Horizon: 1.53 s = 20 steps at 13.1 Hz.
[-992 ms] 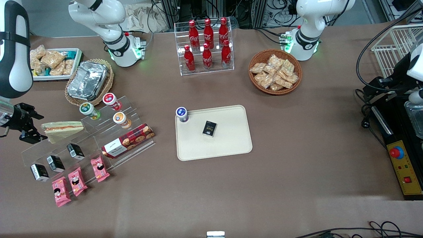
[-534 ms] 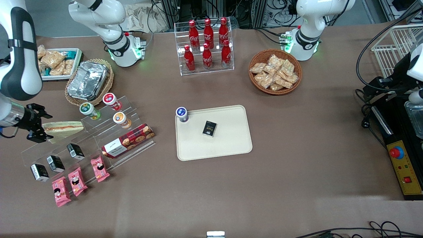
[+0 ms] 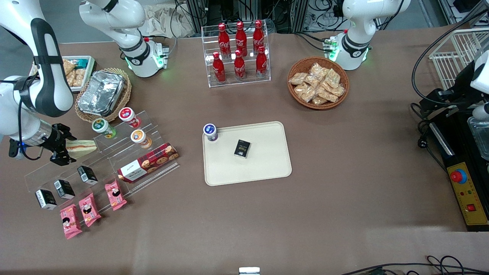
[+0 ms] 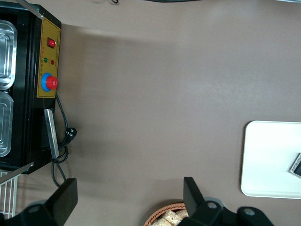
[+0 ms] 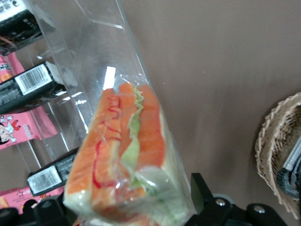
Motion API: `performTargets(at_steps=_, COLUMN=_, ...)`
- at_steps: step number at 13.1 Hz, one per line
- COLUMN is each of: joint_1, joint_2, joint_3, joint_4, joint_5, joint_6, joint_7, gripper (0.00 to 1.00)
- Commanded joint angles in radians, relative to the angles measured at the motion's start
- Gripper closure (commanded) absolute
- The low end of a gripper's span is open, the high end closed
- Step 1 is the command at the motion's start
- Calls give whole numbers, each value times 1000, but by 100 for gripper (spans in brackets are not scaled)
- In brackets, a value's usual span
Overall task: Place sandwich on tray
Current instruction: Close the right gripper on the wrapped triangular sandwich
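The sandwich [image 3: 84,146], a clear-wrapped wedge with orange and green filling, lies on the top step of a clear acrylic stand at the working arm's end of the table. My right gripper [image 3: 64,148] is at its wide end. In the right wrist view the sandwich [image 5: 127,150] sits between the two black fingers [image 5: 201,190], and the gripper [image 5: 123,200] is open around it. The cream tray [image 3: 267,168] lies mid-table and holds a blue-lidded cup [image 3: 210,131] and a small black box [image 3: 242,148]. A corner of the tray [image 4: 265,160] shows in the left wrist view.
The acrylic stand [image 3: 103,164] also carries lidded cups [image 3: 127,115], a long red cookie box [image 3: 148,162], black boxes [image 3: 64,188] and pink packets [image 3: 90,209]. A wicker basket with a foil container [image 3: 101,93] and a white snack bin [image 3: 78,67] lie farther from the camera.
My right gripper has come down toward the sandwich, from higher above its wide end. The sandwich has stayed on the stand.
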Motion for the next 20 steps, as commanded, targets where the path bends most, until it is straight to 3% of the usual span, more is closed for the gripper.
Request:
performTargets(at_steps=1, joint_1=5, joint_2=-25, joint_3=3, joint_4=-29, joint_5=-99, joint_6=30, joint_7=27, gripper=44)
performTargets(at_steps=4, joint_1=19, joint_2=-17, joint_3=10, joint_4=-18, joint_5=-104, joint_6=36, joint_7=30, gripper=100)
performTargets(at_steps=7, joint_1=17, joint_2=-25, joint_3=8, joint_4=-8, joint_5=-104, joint_6=51, joint_7=-4, gripper=100)
performTargets(at_steps=11, joint_1=19, joint_2=-19, joint_3=10, joint_4=122, joint_5=-96, joint_6=27, joint_7=-234, gripper=100)
performTargets(at_steps=17, joint_1=102, joint_2=72, joint_3=19, joint_4=380, joint_5=-103, joint_6=-186, joint_7=-594, gripper=100)
performTargets(at_steps=20, joint_1=151, joint_2=109, joint_3=20, joint_4=480, joint_5=-101, joint_6=-329, joint_7=-990, gripper=100)
